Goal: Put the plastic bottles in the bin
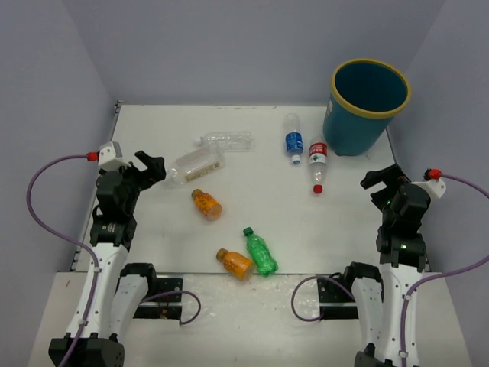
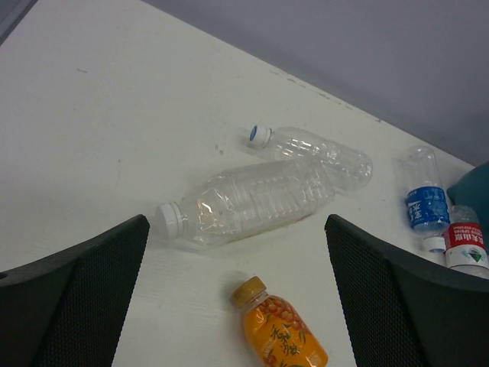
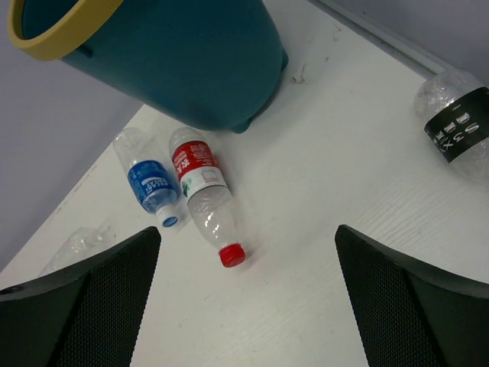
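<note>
The teal bin with a yellow rim stands at the far right; it also shows in the right wrist view. Two clear plain bottles lie at the far left of centre. The blue-labelled bottle and the red-capped bottle lie beside the bin. Two orange bottles and a green bottle lie nearer. My left gripper is open and empty, just left of the nearer clear bottle. My right gripper is open and empty, right of the red-capped bottle.
A clear bottle with a black label lies to the right of the bin in the right wrist view. Grey walls close in the table at the back and both sides. Cables run from both arms over the near edge.
</note>
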Robot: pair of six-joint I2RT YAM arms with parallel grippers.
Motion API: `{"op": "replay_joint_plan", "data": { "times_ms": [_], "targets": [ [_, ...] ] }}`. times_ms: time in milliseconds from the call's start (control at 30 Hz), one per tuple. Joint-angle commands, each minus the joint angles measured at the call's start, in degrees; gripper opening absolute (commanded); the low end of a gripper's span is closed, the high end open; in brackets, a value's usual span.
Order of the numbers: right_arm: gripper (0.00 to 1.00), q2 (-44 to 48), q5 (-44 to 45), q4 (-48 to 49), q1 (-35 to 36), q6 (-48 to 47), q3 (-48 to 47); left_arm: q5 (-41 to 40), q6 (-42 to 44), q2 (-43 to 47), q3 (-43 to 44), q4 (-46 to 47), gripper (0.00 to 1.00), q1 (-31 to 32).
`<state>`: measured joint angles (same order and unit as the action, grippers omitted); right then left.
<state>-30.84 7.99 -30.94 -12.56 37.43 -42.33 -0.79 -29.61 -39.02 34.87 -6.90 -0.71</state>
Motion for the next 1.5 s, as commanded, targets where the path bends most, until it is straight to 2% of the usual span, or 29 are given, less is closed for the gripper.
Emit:
{"op": "replay_joint_plan", "data": {
  "times_ms": [0, 133, 200, 333, 433, 567, 767, 900, 1033, 1167, 1300, 1467],
  "targets": [
    [0.99, 1.35, 1.60, -0.29, -0.19, -0.22, -0.99, -1.38, -0.89, 0.97, 0.50, 0.53, 1.00, 0.10],
    [0.99, 0.78, 3.83, -1.26, -0.19, -2.25, -1.78, -1.72, -0.81, 1.02, 0.44, 0.47, 1.00, 0.10],
    [0.99, -0.35, 10.83, -2.99, -0.12, -1.79, -2.27, -2.00, -0.74, 0.75, 0.37, 0.40, 1.00, 0.10],
    [0.99, -3.54, 16.41, -3.35, -0.19, -0.76, -1.46, -2.12, -0.62, -0.92, 0.38, 1.57, 1.00, 0.10],
    [0.99, -11.92, 19.24, -3.43, -0.28, -0.44, -3.10, -1.84, -0.23, -2.73, 0.84, 3.19, 1.00, 0.10],
    [0.99, -25.68, 27.65, -3.34, -1.05, 0.86, -7.57, -1.85, 1.03, -5.18, 2.12, 4.35, 1.00, 0.10],
    [0.99, -39.56, 19.36, 2.49, -9.76, -4.53, -10.14, -7.02, 2.43, -7.82, 2.05, 5.44, 1.00, 0.10],
    [0.99, -46.56, 18.28, 3.97, -14.39, -4.57, -13.05, -5.79, 3.67, -8.38, 1.08, 8.57, 1.00, 0.10],
    [0.99, -52.69, 18.89, 7.06, -15.03, -8.51, -16.49, -5.93, 4.16, -9.19, 1.00, 8.93, 1.00, 0.10],
    [0.99, -59.28, 23.49, 7.56, -15.24, -12.82, -19.18, -10.89, 4.39, -9.77, 0.90, 7.87, 1.00, 0.10],
    [0.99, -62.42, 17.28, 7.91, -15.63, -15.42, -20.37, -11.43, 4.91, -10.44, 0.87, 8.57, 1.00, 0.10],
    [0.99, -66.81, 17.40, 6.84, -16.34, -16.29, -21.03, -11.43, 4.89, -11.25, 1.14, 7.95, 1.00, 0.10]
  ]
}}
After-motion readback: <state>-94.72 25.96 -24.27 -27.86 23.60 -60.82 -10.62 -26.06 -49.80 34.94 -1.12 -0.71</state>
